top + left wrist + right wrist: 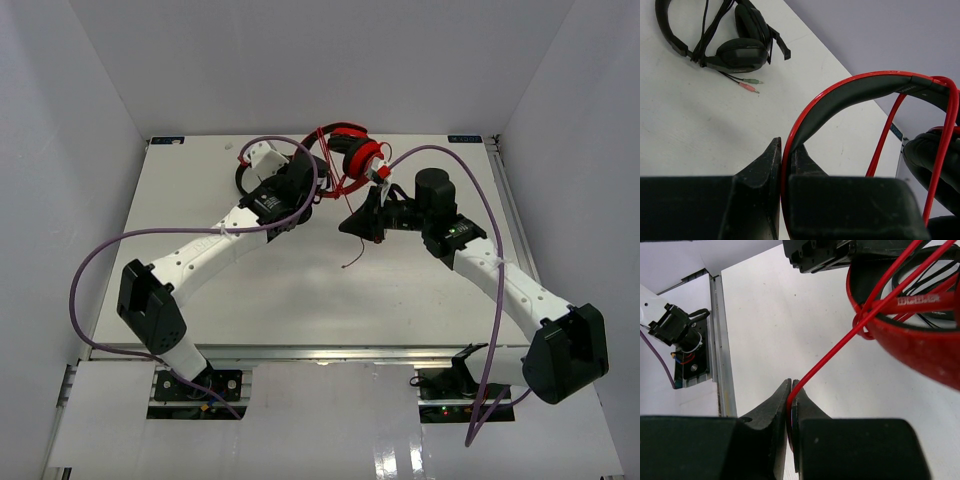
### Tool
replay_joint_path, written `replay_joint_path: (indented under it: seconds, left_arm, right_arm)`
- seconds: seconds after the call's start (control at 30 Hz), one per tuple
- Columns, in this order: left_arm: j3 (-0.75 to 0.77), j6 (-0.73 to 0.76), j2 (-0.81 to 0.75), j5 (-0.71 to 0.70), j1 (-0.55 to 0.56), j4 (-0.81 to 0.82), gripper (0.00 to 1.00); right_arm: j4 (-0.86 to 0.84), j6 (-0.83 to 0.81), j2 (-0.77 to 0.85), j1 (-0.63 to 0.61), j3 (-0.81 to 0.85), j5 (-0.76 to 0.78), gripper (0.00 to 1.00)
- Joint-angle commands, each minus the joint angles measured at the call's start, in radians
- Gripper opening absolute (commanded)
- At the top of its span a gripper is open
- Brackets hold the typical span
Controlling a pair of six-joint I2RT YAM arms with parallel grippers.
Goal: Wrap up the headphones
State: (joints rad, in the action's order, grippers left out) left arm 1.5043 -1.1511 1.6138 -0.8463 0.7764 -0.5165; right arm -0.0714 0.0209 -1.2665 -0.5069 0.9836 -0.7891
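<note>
You have two sets of headphones on one worktop (pixel 300 300): one set of red headphones (pixel 355 155) and one set of black headphones (pixel 735 52). One thin red cable (pixel 840 347) comes off the red set. The black set ends in two plugs, one green plug (pixel 754 81) and one pink plug (pixel 747 87). You have two arms, one left arm (pixel 215 245) and one right arm (pixel 500 275), with two purple cords, a left cord (pixel 72 292) and a right cord (pixel 432 149).

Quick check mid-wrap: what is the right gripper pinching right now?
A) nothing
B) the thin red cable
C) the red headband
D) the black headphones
B: in the right wrist view the right gripper is shut on the thin red cable, which runs up to the headphones; the left gripper holds the headband.
</note>
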Motion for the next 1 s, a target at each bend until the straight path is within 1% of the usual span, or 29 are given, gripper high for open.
replay_joint_path:
  seconds: [0.0, 0.03, 0.1, 0.17, 0.37, 0.47, 0.6, 0.67, 0.77, 0.83, 0.97]
  left_arm:
    - [0.018, -0.254, -0.090, 0.048, -0.074, 0.042, 0.00]
    - [0.008, -0.259, -0.098, 0.052, -0.076, 0.043, 0.00]
    - [-0.014, -0.344, -0.122, 0.111, -0.105, 0.045, 0.00]
    - [-0.029, -0.381, -0.140, 0.161, -0.117, 0.057, 0.00]
    - [-0.013, -0.433, -0.161, 0.224, -0.126, 0.062, 0.00]
    - [-0.008, -0.457, -0.163, 0.239, -0.135, 0.064, 0.00]
    - [0.013, -0.452, -0.146, 0.239, -0.140, 0.060, 0.00]
    - [0.009, -0.473, -0.145, 0.251, -0.141, 0.064, 0.00]
    - [-0.005, -0.476, -0.157, 0.286, -0.143, 0.104, 0.00]
    - [-0.015, -0.448, -0.172, 0.328, -0.148, 0.146, 0.00]
    - [-0.063, -0.346, -0.231, 0.448, -0.161, 0.238, 0.00]
  right_arm:
    - [0.017, -0.016, 0.044, -0.018, -0.020, -0.038, 0.08]
    - [0.016, -0.016, 0.047, -0.018, -0.021, -0.040, 0.08]
    - [0.007, -0.016, 0.054, -0.016, -0.031, -0.045, 0.08]
    - [-0.002, -0.015, 0.058, -0.016, -0.032, -0.043, 0.08]
    - [0.008, -0.016, 0.055, -0.016, -0.003, -0.020, 0.08]
    - [0.013, -0.050, 0.054, -0.016, 0.006, -0.010, 0.08]
    - [0.000, -0.041, 0.046, -0.016, -0.014, -0.017, 0.08]
    - [-0.005, -0.039, 0.043, -0.016, -0.028, -0.018, 0.08]
    - [-0.027, -0.034, 0.044, -0.016, -0.062, -0.024, 0.08]
    - [-0.038, -0.037, 0.050, -0.015, -0.076, -0.023, 0.08]
    - [-0.043, -0.053, 0.047, 0.019, -0.084, -0.032, 0.08]
